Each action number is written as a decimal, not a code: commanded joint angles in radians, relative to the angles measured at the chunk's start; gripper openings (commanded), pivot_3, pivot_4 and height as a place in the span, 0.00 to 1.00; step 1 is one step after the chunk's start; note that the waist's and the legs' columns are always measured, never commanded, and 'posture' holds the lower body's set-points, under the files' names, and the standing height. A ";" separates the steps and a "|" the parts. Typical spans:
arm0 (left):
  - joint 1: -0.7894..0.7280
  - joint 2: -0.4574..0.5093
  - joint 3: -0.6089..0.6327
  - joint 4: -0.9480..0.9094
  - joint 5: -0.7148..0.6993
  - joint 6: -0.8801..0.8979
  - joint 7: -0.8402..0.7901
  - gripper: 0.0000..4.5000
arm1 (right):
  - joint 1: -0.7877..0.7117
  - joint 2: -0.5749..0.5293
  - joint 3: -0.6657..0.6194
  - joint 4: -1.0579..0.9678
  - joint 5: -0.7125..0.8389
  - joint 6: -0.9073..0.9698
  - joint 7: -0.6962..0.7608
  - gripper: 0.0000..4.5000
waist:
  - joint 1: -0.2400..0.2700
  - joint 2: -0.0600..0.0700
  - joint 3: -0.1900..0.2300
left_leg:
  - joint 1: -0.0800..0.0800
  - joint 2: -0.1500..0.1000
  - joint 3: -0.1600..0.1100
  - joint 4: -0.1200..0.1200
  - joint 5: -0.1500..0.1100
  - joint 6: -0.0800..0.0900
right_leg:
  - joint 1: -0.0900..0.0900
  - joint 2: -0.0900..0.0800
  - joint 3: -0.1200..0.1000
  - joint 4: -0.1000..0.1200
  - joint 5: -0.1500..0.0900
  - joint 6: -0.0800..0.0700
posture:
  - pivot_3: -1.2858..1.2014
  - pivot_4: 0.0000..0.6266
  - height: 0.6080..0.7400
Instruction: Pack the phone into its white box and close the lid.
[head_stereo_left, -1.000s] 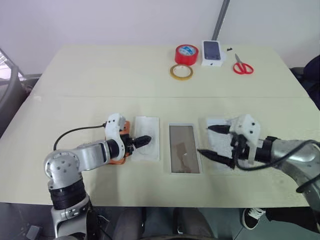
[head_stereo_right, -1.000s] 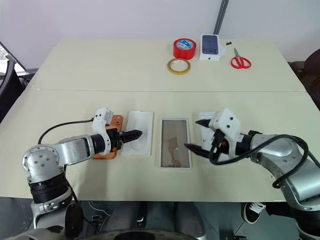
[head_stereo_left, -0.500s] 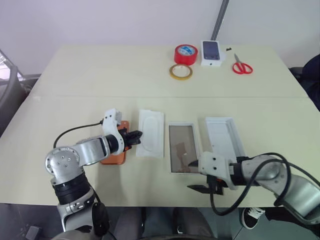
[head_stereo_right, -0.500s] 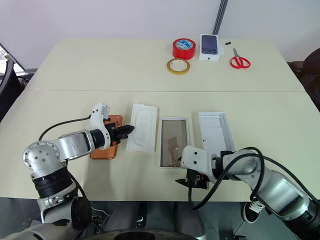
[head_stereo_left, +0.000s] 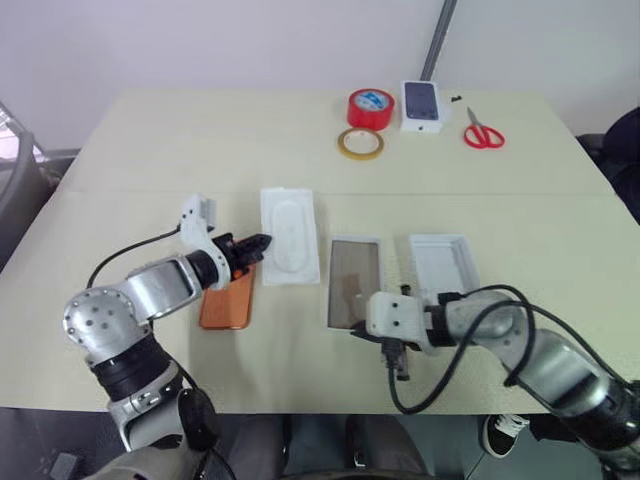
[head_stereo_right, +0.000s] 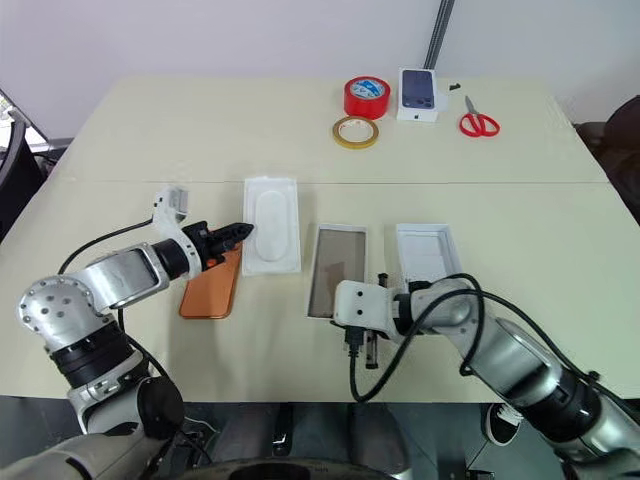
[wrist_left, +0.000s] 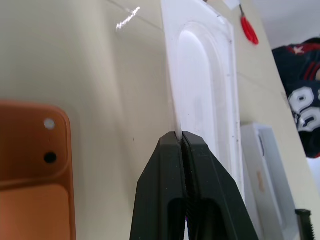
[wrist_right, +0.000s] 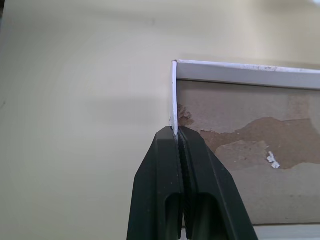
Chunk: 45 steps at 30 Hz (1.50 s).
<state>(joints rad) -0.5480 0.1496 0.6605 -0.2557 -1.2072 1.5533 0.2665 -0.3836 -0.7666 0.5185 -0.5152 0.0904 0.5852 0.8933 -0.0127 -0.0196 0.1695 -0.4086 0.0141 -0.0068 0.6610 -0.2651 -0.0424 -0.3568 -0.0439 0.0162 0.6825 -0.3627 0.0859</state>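
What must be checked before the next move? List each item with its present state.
1. Left end effector shut on the white insert's edge: ok.
2. Right end effector shut on the white box's rim, near a corner: ok.
3. White box holds neither phone nor insert: ok.
4. Phone flat on the table, back up, apart from the insert, nothing gripping it: ok.
5. Lid off, open side up, on the box's right: ok.
6. Insert lifted off the table: cannot tell.
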 joint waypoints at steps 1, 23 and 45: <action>-0.021 0.022 0.017 0.006 -0.062 -0.038 0.018 0.00 | -0.067 0.050 0.053 0.074 -0.076 -0.082 0.011 0.02 | 0.002 0.000 0.000 | 0.000 0.000 0.000 0.000 0.000 0.000 | 0.000 0.000 0.000 0.000 0.000 0.000 | 0.52 0.24 1.00; 0.123 -0.010 -0.315 -0.002 -0.296 -0.213 0.288 0.30 | 0.008 -0.016 -0.326 0.020 0.050 0.059 0.022 0.75 | -0.001 -0.001 0.000 | -0.001 -0.001 0.000 0.000 0.000 0.000 | 0.000 -0.001 0.000 0.000 0.000 0.000 | 0.52 0.24 1.00; 0.362 0.663 -0.557 -0.200 0.316 -0.737 -0.479 0.84 | -0.295 0.360 -0.107 0.393 -0.123 0.081 -0.243 0.01 | -0.002 0.002 0.001 | 0.000 -0.002 0.002 -0.006 0.001 -0.003 | -0.004 -0.001 0.002 -0.001 0.000 0.000 | 0.52 0.24 1.00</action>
<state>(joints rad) -0.1983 0.7932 0.1211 -0.4144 -0.9756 0.8994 -0.1111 -0.6545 -0.4223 0.4078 -0.1395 -0.0078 0.6879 0.6769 -0.0148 -0.0175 0.1708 -0.4089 0.0120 -0.0044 0.6534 -0.2632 -0.0456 -0.3613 -0.0453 0.0181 0.6815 -0.3629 0.0854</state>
